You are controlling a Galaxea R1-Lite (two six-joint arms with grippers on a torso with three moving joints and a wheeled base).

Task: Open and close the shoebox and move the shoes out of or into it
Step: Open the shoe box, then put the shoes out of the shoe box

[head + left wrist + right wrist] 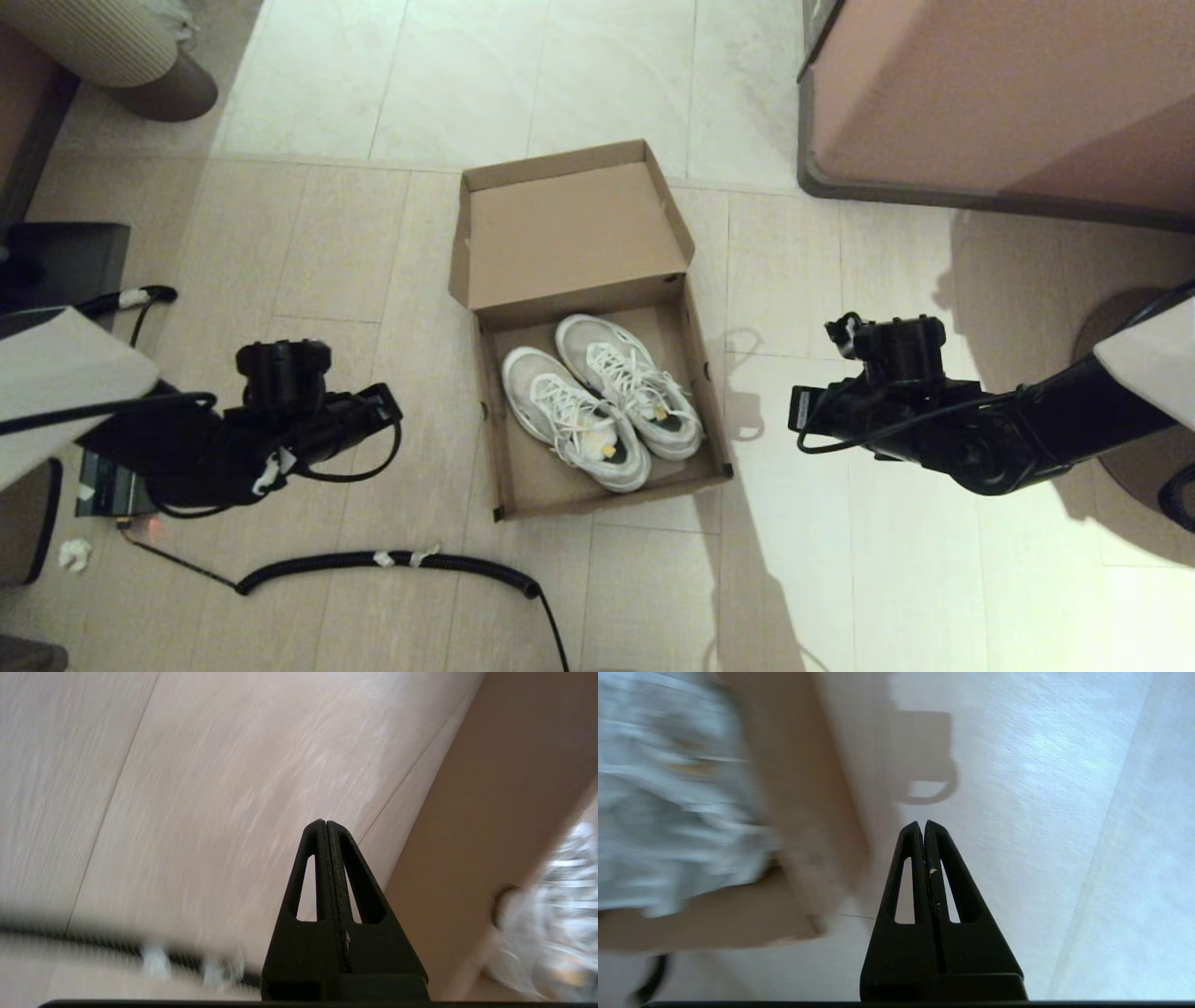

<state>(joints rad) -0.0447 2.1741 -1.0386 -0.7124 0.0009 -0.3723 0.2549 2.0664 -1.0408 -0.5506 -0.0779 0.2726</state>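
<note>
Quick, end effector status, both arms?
Left end effector: closed, empty, over the floor beside the shoebox.
Right end effector: closed, empty, on the shoebox's other side.

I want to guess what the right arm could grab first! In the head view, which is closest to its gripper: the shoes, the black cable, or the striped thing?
1. Shoes, in the shoebox beside the right gripper.
2. Black cable, on the floor past the box.
3. Striped thing, far corner on the left.
</note>
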